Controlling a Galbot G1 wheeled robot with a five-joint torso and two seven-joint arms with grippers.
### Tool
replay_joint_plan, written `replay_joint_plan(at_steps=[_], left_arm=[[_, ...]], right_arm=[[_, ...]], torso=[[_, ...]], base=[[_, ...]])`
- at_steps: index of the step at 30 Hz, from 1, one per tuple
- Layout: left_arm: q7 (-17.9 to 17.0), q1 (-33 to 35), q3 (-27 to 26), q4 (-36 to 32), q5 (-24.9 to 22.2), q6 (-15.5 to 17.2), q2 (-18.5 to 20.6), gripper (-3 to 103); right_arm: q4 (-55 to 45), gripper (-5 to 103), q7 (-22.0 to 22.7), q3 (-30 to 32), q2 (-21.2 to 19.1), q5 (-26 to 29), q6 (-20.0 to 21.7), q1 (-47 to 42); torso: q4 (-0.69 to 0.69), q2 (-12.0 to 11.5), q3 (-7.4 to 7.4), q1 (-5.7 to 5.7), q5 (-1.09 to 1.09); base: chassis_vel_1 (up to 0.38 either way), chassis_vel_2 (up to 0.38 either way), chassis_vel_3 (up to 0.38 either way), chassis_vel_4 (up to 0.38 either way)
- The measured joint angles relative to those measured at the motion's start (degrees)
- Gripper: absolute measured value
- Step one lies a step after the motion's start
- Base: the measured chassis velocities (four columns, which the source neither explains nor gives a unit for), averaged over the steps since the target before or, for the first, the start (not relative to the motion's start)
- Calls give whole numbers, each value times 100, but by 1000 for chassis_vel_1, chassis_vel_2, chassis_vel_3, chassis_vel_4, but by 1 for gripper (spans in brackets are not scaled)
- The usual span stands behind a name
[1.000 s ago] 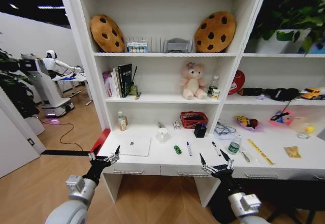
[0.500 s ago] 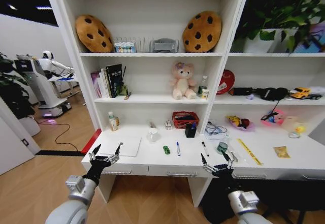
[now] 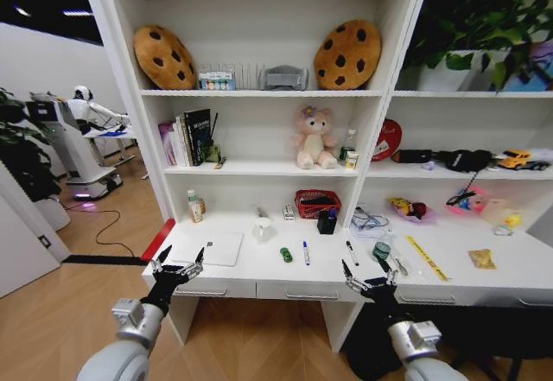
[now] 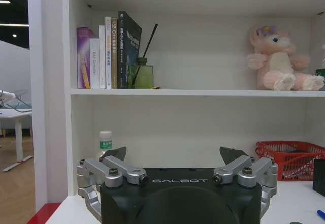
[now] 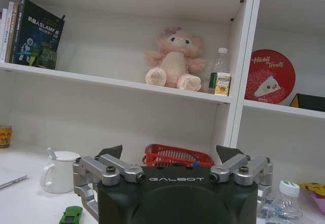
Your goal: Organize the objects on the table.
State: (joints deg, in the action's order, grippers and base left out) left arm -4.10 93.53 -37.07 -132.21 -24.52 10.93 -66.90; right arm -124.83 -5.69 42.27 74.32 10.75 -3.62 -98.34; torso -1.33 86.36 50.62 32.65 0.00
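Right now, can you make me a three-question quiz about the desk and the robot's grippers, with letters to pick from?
1. Where does the laptop lie?
A. at the desk's left end
B. on the top shelf
C. in the red basket

2. What colour is the basket at the back of the desk?
A. blue
B. red
C. yellow

3. How are the left gripper and right gripper?
A. both open, holding nothing
B. both shut on pens
C. left holds the mug

Answers: 1 A, the silver laptop rests flat near the left edge. 2 B, its mesh is red. 3 A, both hover before the desk's front edge with fingers spread.
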Motion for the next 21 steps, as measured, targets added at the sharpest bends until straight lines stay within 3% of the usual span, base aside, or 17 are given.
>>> replay_joint_plan(at_steps=[12, 13, 14, 16, 17, 19, 21], left_arm=[[0, 0, 0, 0, 0, 0, 0, 100], [-1, 0, 0, 0, 0, 0, 1, 100], [-1, 0, 0, 0, 0, 0, 1, 100], [0, -1, 0, 0, 0, 0, 0, 100], [0, -1, 0, 0, 0, 0, 0, 100], [-1, 0, 0, 0, 0, -1, 1, 100], [-1, 0, 0, 0, 0, -1, 0, 100]], right_arm=[[8, 100, 38, -26, -70, 34, 74, 1], [-5, 100, 110, -98, -229, 220, 420, 35], [-5, 100, 110, -98, -229, 220, 420, 35], [14, 100, 222, -161, -688, 815, 1200, 261], [14, 100, 222, -161, -688, 815, 1200, 261], [87, 100, 275, -120, -1220, 1253, 1896, 377], [95, 100, 316, -146, -1406, 1415, 2119, 410]], torso=[[0, -1, 1, 3, 0], [0, -3, 3, 8, 0], [0, -3, 3, 8, 0], [-1, -3, 2, 5, 1], [-1, -3, 2, 5, 1], [0, -1, 1, 1, 0], [0, 0, 0, -1, 0]], base=[[-116, 120, 112, -115], [-76, 93, 102, -115], [-76, 93, 102, -115], [-71, 31, 7, -28], [-66, 31, -26, -33], [0, 0, 0, 0], [0, 0, 0, 0]])
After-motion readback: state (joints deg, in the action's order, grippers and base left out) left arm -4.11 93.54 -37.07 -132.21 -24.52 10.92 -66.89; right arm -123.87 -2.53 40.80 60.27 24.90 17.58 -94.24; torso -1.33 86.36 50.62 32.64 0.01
